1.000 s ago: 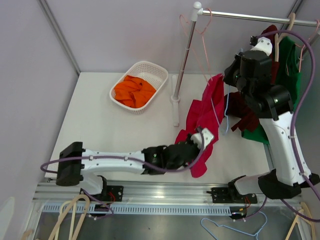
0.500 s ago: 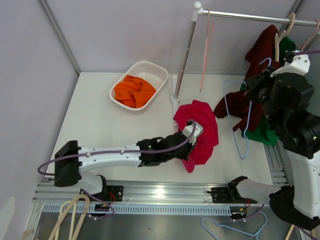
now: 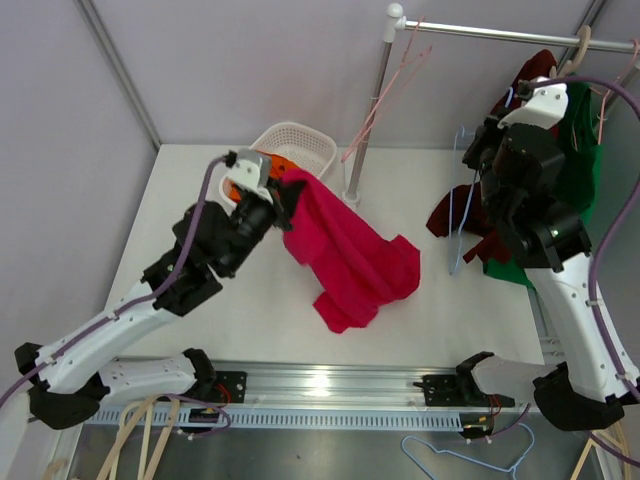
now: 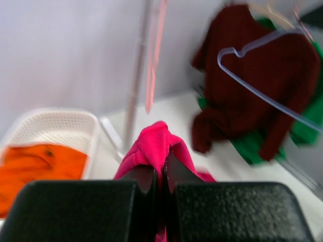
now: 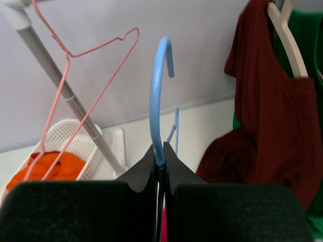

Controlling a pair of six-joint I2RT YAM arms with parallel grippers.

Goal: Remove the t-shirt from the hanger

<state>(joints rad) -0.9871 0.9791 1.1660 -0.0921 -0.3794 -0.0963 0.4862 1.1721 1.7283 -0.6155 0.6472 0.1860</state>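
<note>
L claw (image 4: 161, 184) is pressed together on a fold of the pink t-shirt (image 3: 352, 262), pinching the cloth between both pads; in the L wrist view the fabric bunches up right above the closed tips. Top view: L arm is raised and reaches toward the white basket (image 3: 312, 142) at the back L of the worktop (image 3: 200, 260), w/ the held corner of the t-shirt up in the air just beside the basket's near rim. From there the shirt drapes down & to the R, its lower part lying crumpled on the worktop approx. mid-table. Orange cloth (image 4: 35, 166) sits inside the basket. R claw (image 5: 160, 164) is shut tight on the neck of the blue hanger (image 5: 157, 101), hook pointing up past the tips; in the top view the hanger's thin frame hangs below the R wrist, near the dark red garment (image 3: 462, 215) at the R side. T-shirt & blue hanger are well apart, not touching, so the shirt is off it. A pink wire hanger (image 5: 65, 85) hangs tilted on the metal rack pole (image 3: 372, 110). Behind the R arm a green garment (image 3: 582, 150) hangs beside the dark red one, which sits on a pale wooden hanger (image 5: 287, 40). L wrist view is blurred, so finer detail there can't be made out.
</note>
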